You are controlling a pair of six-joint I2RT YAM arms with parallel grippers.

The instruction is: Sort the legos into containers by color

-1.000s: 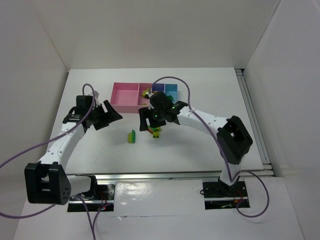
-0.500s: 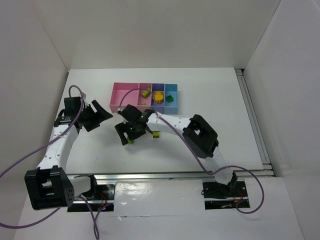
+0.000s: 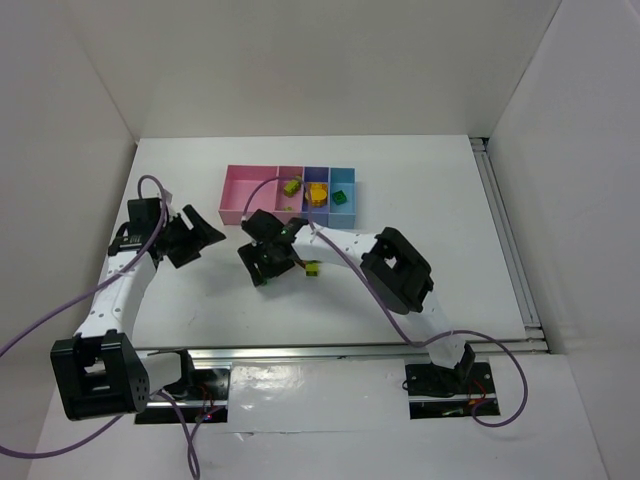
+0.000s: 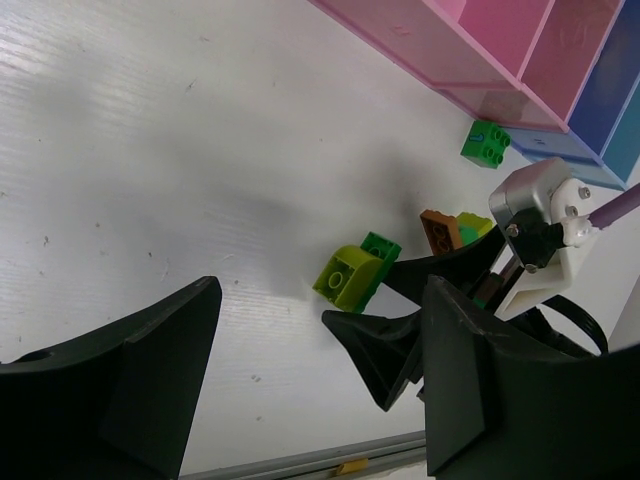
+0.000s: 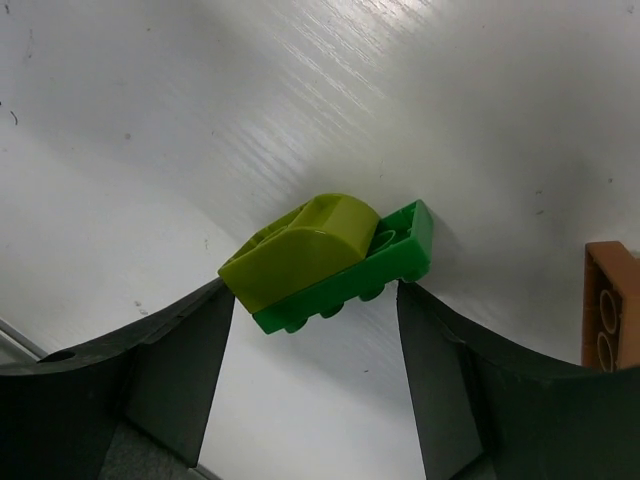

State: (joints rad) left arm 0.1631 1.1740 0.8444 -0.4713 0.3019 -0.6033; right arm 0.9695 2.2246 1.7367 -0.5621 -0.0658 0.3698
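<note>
A yellow-green lego (image 5: 300, 245) sits stacked on a green lego (image 5: 390, 262), and the pair lies on the white table. My right gripper (image 5: 315, 289) is low over the pair, open, with one fingertip at each end of it. In the top view that gripper (image 3: 262, 268) is in front of the containers (image 3: 250, 195), a row of pink, blue-purple and light blue bins. A red-brown lego (image 5: 612, 305) lies just beside. My left gripper (image 3: 203, 235) hangs open and empty to the left, facing the same pair (image 4: 348, 275).
A yellow-green lego (image 3: 292, 186) lies in the narrow pink bin, an orange-yellow one (image 3: 317, 193) in the blue-purple bin and a green one (image 3: 341, 196) in the light blue bin. A loose green lego (image 4: 485, 143) lies by the bins' front wall.
My right arm swung left from in front of the bins and came down over the stacked pair, its jaws now narrower. My left arm drew back slightly to the left.
</note>
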